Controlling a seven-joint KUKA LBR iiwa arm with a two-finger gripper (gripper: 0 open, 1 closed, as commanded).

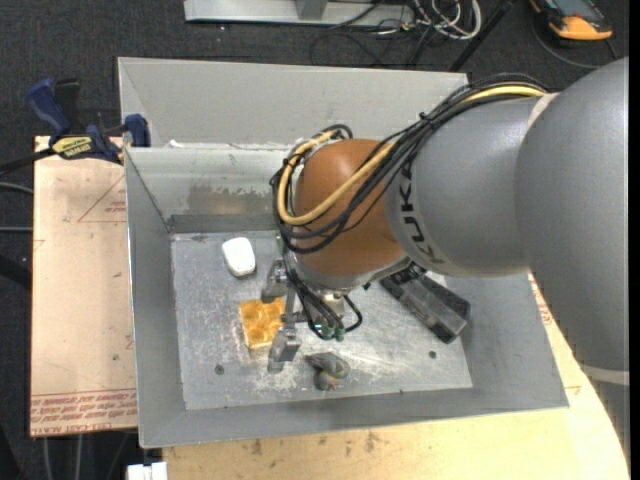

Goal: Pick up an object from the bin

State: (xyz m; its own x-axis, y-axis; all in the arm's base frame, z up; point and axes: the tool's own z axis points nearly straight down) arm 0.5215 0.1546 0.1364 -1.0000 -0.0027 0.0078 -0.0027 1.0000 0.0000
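Observation:
My gripper reaches down into the middle of the bin, under the orange wrist dome. Its two fingers stand apart, one at the far side and one at the near side of an orange-yellow spongy piece. The piece lies on the bin floor just left of the fingers, touching or nearly touching them. A small white rounded block lies further back, near the bin's rear wall. A small grey curled thing rests on the floor in front of the gripper.
A black oblong thing lies on the bin floor at the right, partly under the arm. The large grey arm covers the bin's right rear part.

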